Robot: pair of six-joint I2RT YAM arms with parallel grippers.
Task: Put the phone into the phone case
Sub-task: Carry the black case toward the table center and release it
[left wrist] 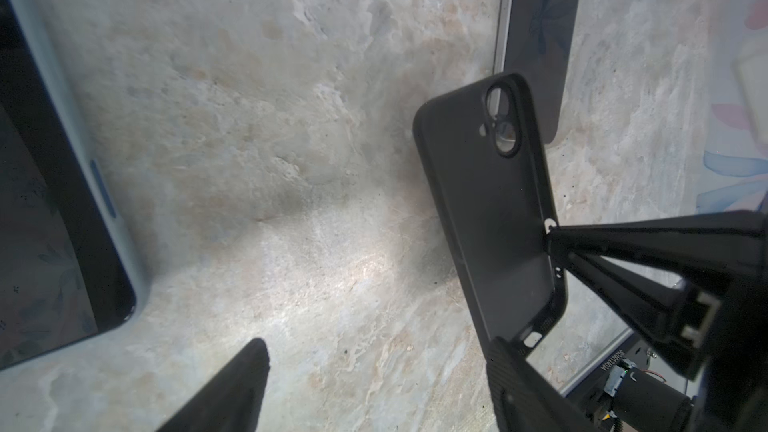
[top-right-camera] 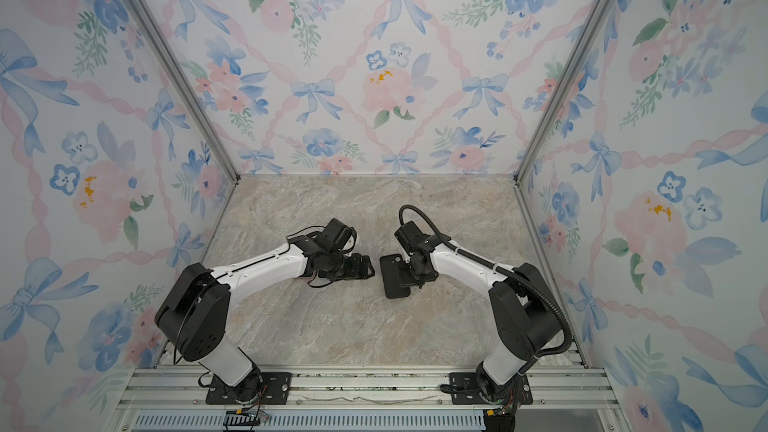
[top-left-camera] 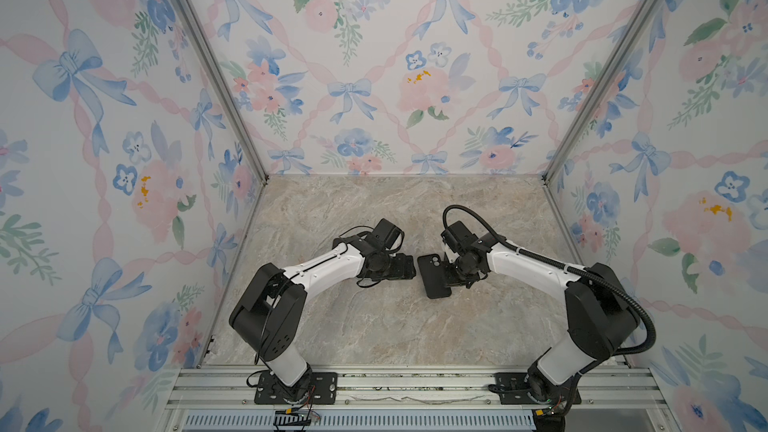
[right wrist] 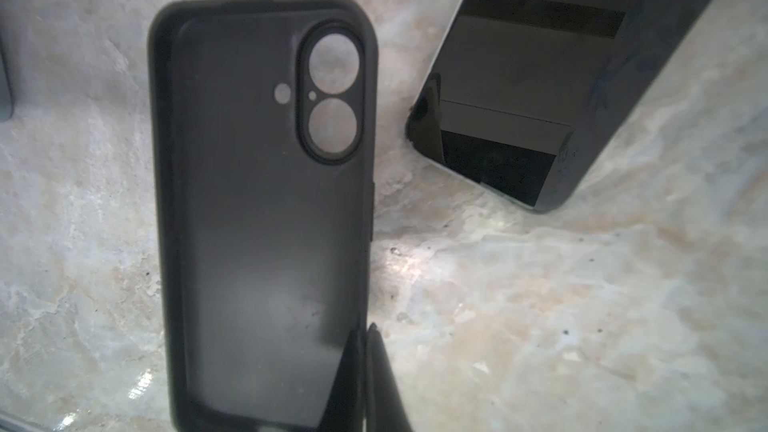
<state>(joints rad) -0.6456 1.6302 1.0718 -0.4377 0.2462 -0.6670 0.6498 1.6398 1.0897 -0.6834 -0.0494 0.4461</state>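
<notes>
My right jaws pinch a long wall of the case (right wrist: 257,209), hollow up; my left jaws stand wide and empty near the phone (left wrist: 45,222), lying screen-up on the counter (left wrist: 291,160). I would grasp its long edges, seating one end first.

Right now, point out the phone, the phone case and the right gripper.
phone (right wrist: 540,97): right wrist view, on its dark screen.
phone case (right wrist: 257,222): right wrist view, on its inner back panel.
right gripper (right wrist: 366,336): right wrist view, fingertips on the phone case's wall.
</notes>
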